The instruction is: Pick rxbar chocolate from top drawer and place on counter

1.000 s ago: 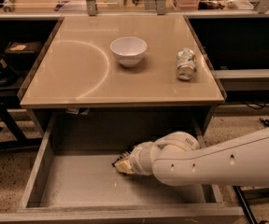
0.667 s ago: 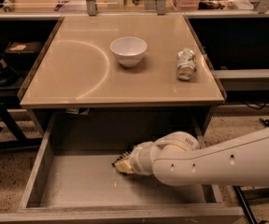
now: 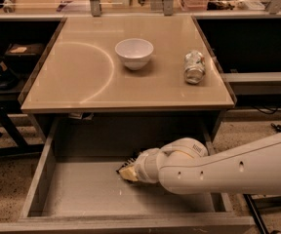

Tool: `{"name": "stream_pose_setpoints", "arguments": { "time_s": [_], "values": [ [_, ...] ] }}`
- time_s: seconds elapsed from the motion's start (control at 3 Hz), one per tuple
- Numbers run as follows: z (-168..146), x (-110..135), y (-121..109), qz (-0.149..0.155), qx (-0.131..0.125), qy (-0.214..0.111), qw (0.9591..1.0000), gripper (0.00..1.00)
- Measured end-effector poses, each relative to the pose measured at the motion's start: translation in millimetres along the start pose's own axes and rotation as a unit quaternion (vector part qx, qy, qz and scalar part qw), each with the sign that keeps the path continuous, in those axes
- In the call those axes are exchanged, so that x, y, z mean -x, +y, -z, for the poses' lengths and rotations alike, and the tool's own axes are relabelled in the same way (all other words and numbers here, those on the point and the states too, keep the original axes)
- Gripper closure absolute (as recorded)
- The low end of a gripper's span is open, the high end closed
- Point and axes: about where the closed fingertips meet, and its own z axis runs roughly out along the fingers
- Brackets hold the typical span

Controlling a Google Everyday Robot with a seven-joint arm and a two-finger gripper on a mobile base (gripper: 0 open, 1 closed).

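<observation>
The top drawer is pulled open below the counter, and its grey bottom shows bare on the left. My gripper is down inside the drawer, right of its middle and close to the floor, pointing left. A thin dark edge shows right at the gripper's tip. I cannot tell whether this is the rxbar chocolate, and no black bar shows anywhere else in the drawer or on the counter. The white arm comes in from the right over the drawer's right side.
A white bowl stands on the counter at the middle back. A silvery-white can lies on its side at the counter's right. Dark shelving flanks the table on both sides, and clutter lines the far edge.
</observation>
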Motion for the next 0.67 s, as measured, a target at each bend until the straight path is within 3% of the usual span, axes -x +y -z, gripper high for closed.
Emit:
{"name": "stream_pose_setpoints", "arguments": {
  "time_s": [0.67],
  "values": [
    [4.5,4.5,2.3,-0.013,-0.002,-0.001,0.9999,1.00]
  ]
}}
